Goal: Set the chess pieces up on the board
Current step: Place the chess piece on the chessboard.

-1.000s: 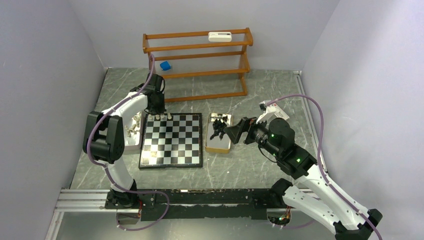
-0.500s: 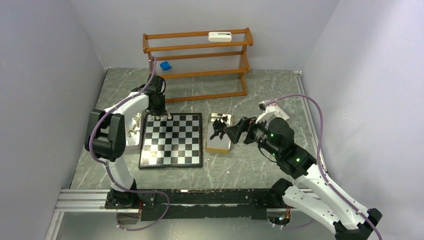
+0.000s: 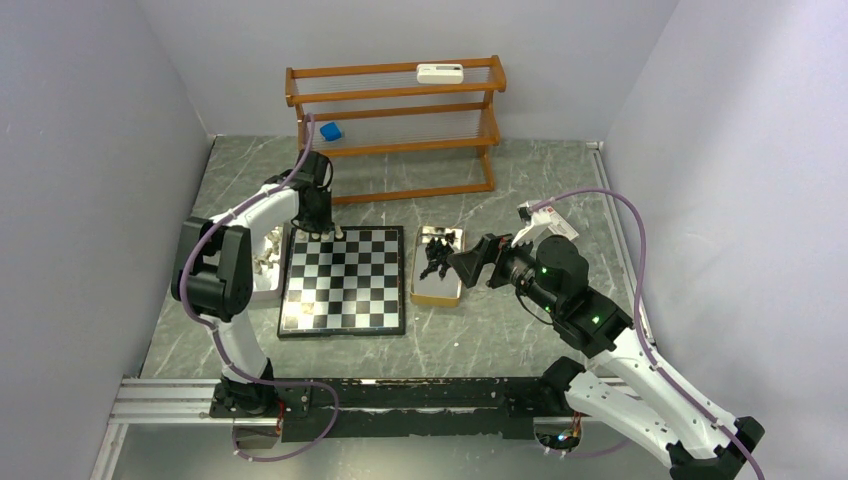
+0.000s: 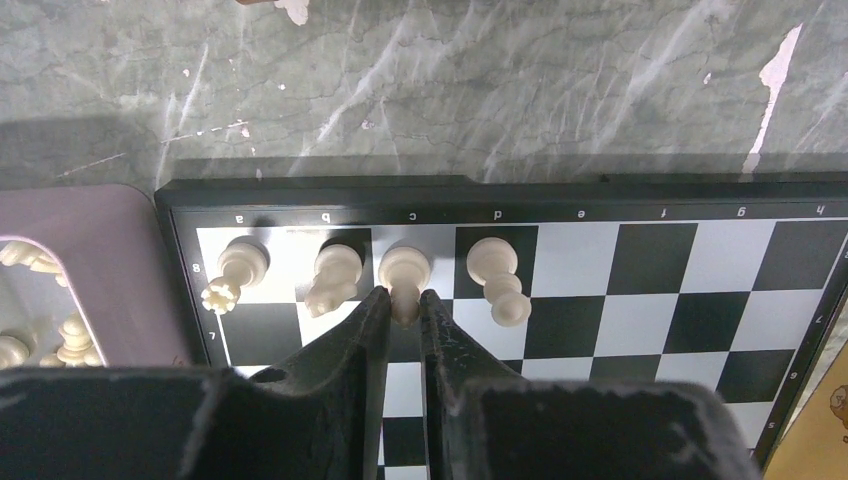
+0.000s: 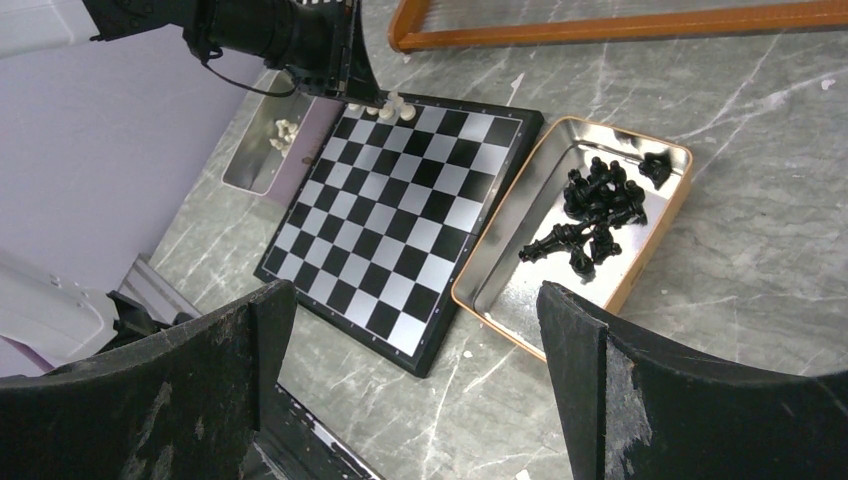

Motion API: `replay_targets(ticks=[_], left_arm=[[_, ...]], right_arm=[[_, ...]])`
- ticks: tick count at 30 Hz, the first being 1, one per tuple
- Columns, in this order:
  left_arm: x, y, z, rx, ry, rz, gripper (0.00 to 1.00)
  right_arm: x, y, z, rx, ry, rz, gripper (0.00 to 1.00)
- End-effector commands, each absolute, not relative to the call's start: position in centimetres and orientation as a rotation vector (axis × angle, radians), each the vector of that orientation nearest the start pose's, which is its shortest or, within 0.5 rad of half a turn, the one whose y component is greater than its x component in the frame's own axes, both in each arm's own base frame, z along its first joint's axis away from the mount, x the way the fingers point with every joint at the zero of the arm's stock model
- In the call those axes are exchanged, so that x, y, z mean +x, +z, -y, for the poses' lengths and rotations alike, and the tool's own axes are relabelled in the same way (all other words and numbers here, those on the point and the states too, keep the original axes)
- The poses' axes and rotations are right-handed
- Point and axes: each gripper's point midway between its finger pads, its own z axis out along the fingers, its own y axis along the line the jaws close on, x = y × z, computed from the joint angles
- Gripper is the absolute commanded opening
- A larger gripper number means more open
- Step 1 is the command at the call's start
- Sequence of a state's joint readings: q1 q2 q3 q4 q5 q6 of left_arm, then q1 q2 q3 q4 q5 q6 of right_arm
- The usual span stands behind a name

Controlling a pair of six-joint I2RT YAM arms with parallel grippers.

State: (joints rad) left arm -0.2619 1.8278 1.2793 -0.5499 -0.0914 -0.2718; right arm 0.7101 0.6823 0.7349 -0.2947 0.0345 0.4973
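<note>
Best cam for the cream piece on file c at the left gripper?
Left wrist: close-up, the cream piece stands between the left gripper's fingertips. Top external shows a mere speck under that gripper; right wrist shows it tiny at the board's far corner.

top external: high at near edge, looking down, far | left wrist: close over far row of flat glossy black-and-silver chessboard (image 4: 640, 260) | right wrist: oblique, mid-distance | all share board
</note>
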Motion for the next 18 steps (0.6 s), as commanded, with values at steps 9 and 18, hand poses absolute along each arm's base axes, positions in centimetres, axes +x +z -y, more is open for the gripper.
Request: replay_targets(ticks=[9, 18], left_arm=[[39.70, 4.88, 11.02, -0.003, -0.083, -2.657, 0.21], [40.00, 5.40, 11.25, 0.003, -0.100, -2.640, 0.23]], right_arm=[[21.31, 26.52, -20.24, -0.167, 0.834, -1.848, 0.95], [21.28, 26.33, -20.24, -0.164, 0.837, -1.847, 0.95]])
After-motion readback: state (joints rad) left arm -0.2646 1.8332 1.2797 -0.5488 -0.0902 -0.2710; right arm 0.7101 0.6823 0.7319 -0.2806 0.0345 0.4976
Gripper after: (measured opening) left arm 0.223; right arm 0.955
